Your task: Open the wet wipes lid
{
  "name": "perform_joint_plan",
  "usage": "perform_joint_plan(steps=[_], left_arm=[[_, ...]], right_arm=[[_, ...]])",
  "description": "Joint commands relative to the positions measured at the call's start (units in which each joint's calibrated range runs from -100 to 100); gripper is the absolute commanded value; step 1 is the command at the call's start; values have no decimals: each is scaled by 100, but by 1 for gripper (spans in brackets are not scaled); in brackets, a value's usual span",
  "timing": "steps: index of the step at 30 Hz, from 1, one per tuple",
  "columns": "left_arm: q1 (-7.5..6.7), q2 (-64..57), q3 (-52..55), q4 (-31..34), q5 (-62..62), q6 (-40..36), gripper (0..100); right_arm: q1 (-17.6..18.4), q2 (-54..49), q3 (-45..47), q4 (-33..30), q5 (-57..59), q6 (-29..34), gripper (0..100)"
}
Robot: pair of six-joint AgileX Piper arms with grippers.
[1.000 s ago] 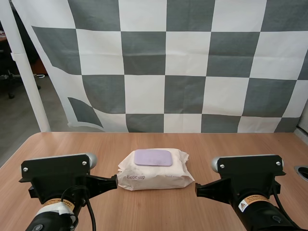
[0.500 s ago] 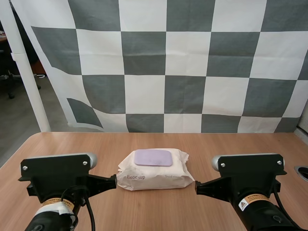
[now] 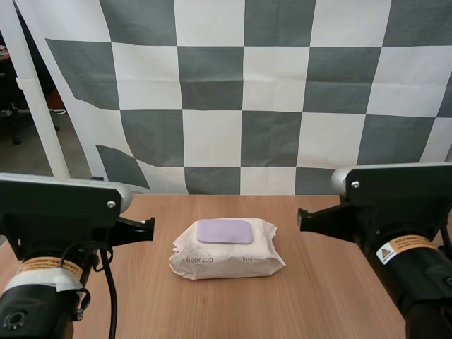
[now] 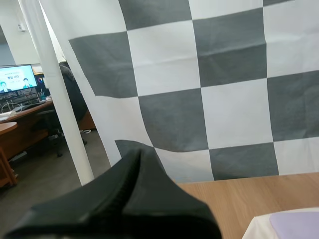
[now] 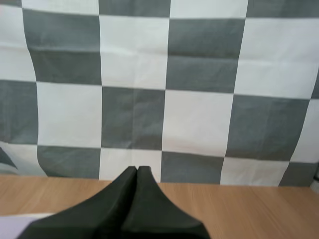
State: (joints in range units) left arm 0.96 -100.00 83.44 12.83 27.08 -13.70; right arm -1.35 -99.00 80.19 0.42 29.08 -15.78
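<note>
The left gripper [image 3: 150, 227] and right gripper [image 3: 301, 218] are hovering on either side of a pack of wet wipes [image 3: 226, 260] lying mid-table [image 3: 318, 311]. Its long axis is running from one gripper to the other, and both are about equally near. Each gripper's fingers are pressed together into one wedge. The smooth lilac lid [image 3: 224, 231], a rounded rectangle, is sitting atop the soft, crinkled cream wrapper.

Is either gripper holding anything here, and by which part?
Nothing: the left gripper and right gripper are shut empty, and the wet wipes pack lies apart from both.
</note>
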Motion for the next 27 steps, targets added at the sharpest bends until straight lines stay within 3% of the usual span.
perform_joint_plan(steps=[1, 8, 15, 27], left_arm=[[-1, 0, -661, 6, 433, 3, 0], [-1, 0, -1693, -460, 861, -7, 0], [-1, 0, -1869, -667, 470, -7, 0], [21, 2913, -1869, -181, 1366, 33, 0]], right_arm=[[-3, 4, -425, -42, 42, -3, 0], [-3, 4, -751, 19, -54, -3, 0], [-3, 237, -751, 32, -123, -13, 0], [-3, 2508, -1568, -73, 1752, -48, 0]])
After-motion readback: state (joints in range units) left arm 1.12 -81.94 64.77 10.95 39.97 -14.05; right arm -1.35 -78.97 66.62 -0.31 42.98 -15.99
